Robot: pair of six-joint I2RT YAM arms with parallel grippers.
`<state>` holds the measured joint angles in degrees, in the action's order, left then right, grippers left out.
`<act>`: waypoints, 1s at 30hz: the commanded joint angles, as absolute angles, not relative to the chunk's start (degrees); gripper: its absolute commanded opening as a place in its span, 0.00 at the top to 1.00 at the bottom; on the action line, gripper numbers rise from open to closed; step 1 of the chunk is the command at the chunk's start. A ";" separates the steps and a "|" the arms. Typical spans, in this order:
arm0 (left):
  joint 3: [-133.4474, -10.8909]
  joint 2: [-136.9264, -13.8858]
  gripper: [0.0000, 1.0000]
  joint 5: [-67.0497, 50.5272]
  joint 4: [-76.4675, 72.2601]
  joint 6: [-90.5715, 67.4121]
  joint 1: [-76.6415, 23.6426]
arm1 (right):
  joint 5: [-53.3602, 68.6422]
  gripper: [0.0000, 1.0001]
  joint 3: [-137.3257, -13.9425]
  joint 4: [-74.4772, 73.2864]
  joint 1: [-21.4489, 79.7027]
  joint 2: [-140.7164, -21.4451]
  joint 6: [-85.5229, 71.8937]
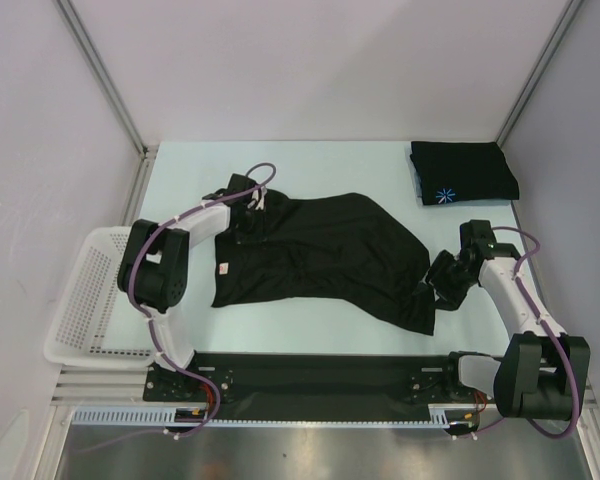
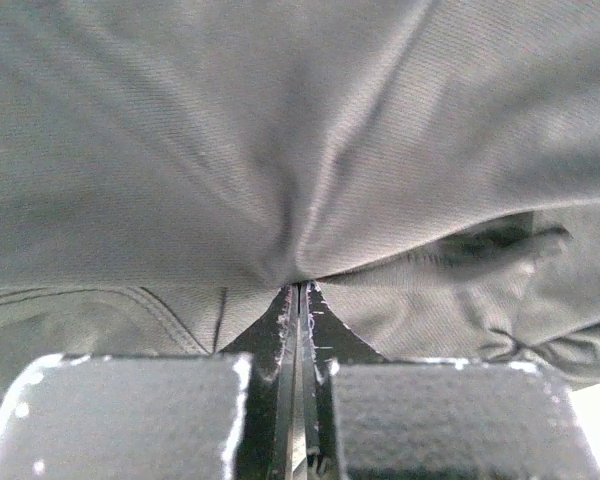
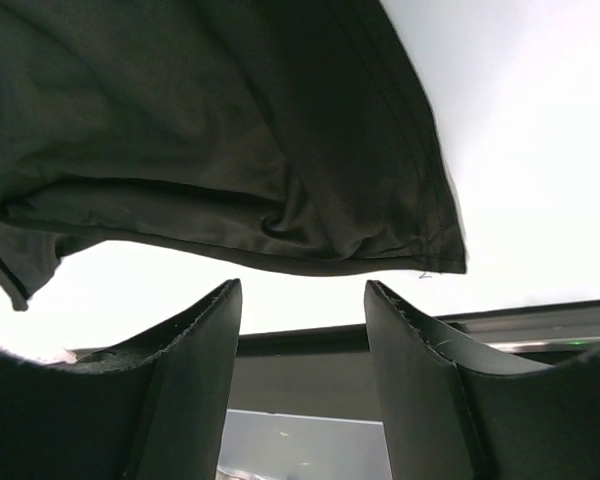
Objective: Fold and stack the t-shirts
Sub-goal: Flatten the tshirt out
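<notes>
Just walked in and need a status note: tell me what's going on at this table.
The robot is handling a black t-shirt lying crumpled mid-table. The left hand is shut on its fabric near the far left edge. The right hand is open at the near right corner, cloth just ahead of its fingers, ungripped. A folded black t-shirt with a light-blue starburst logo lies at the far right; a white mesh basket sits at the left.
</notes>
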<state>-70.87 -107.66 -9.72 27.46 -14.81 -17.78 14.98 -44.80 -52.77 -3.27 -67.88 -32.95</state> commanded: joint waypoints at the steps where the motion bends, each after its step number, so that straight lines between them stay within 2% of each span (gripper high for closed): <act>1: -71.72 -104.95 1.00 -6.07 26.54 -15.64 -18.11 | 12.58 0.41 -44.38 -52.73 -3.60 -66.45 -32.61; 8: -67.24 -90.81 1.00 -1.58 30.93 -20.47 -18.63 | 3.87 0.37 -43.95 -55.98 -3.69 -67.76 -32.08; 14: -65.13 -80.69 1.00 -3.43 32.25 -21.27 -21.00 | 0.00 0.40 -42.72 -57.92 -4.22 -67.85 -37.43; 16: -65.04 -79.72 1.00 -4.65 31.56 -21.53 -21.62 | 0.00 0.50 -41.41 -58.01 -4.66 -67.06 -38.93; 18: -64.86 -79.54 1.00 -5.97 30.68 -21.62 -21.71 | 0.44 0.67 -38.68 -57.83 -4.83 -66.80 -41.74; 19: -64.86 -79.89 1.00 -7.02 30.06 -21.36 -21.71 | 1.22 0.68 -37.80 -57.57 -4.83 -66.88 -42.62; 23: -65.21 -82.25 1.00 -9.04 29.62 -19.87 -21.71 | 3.60 0.66 -34.55 -55.82 -3.70 -66.62 -45.70; 26: -65.22 -84.10 1.00 -10.10 29.62 -19.25 -21.71 | 3.78 0.59 -34.45 -55.46 -2.73 -66.53 -47.02; 30: -65.74 -84.64 1.00 -10.28 30.41 -18.46 -21.71 | 5.44 0.55 -33.49 -54.67 -1.15 -67.41 -49.30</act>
